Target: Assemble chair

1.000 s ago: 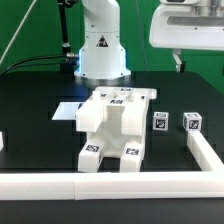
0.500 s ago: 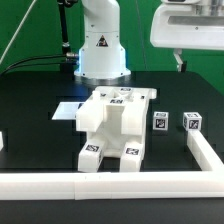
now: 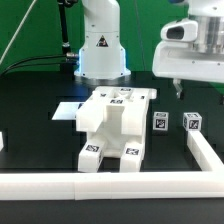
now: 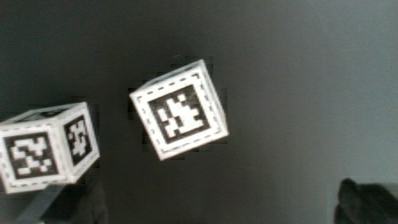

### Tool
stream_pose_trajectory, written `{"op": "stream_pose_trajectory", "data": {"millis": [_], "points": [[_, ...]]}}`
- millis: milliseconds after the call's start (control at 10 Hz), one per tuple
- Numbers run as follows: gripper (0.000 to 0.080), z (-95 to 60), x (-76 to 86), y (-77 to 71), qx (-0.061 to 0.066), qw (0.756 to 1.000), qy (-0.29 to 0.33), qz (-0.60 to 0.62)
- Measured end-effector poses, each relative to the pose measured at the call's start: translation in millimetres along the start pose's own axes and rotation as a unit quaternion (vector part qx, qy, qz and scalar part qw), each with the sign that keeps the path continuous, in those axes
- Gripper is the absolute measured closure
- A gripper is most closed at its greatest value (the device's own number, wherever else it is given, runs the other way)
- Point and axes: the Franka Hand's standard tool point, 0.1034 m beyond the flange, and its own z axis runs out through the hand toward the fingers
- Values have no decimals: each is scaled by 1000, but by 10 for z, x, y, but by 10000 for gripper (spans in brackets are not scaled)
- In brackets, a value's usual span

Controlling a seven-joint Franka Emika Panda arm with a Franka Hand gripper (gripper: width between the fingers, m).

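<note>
The chair (image 3: 115, 125), a joined white blocky piece with tags on its top and front faces, stands at the middle of a matte black table (image 3: 30, 150). The tabletop is plain and dull, with a faint bluish gleam behind the chair at the foot of the white robot base (image 3: 100, 45).

Just behind the chair, towards the exterior view's left, the marker board (image 3: 66, 110) lies flat on the black surface. In front of the chair a low white border rail (image 3: 110, 186) runs along the table edge and turns back along the exterior view's right side.

Two loose chair pieces stand upright between the chair and that rail: the nearer piece (image 3: 159, 123) just beside the chair, and the farther piece (image 3: 191, 122) a little beyond it. They do not touch.

A green backdrop (image 3: 145, 35) closes off the room behind the chair, with dark cabling at the exterior view's left.

The gripper (image 4: 214, 202) hangs above the two loose pieces, to the exterior view's right of the chair. Its jaws are spread wide and hold nothing. The wrist view shows dark fingertips (image 4: 365, 198) on either side of bare black surface, with both tagged pieces beyond.
</note>
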Motion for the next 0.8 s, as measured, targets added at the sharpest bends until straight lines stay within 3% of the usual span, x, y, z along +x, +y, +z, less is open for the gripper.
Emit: {"op": "stream_pose_trajectory", "data": {"millis": [400,600,800], "points": [[151,-2,19,16,5,1000,4,11],[151,113,-99,150,15,997,5,72],[151,197,-225,98,18,997,4,77]]}}
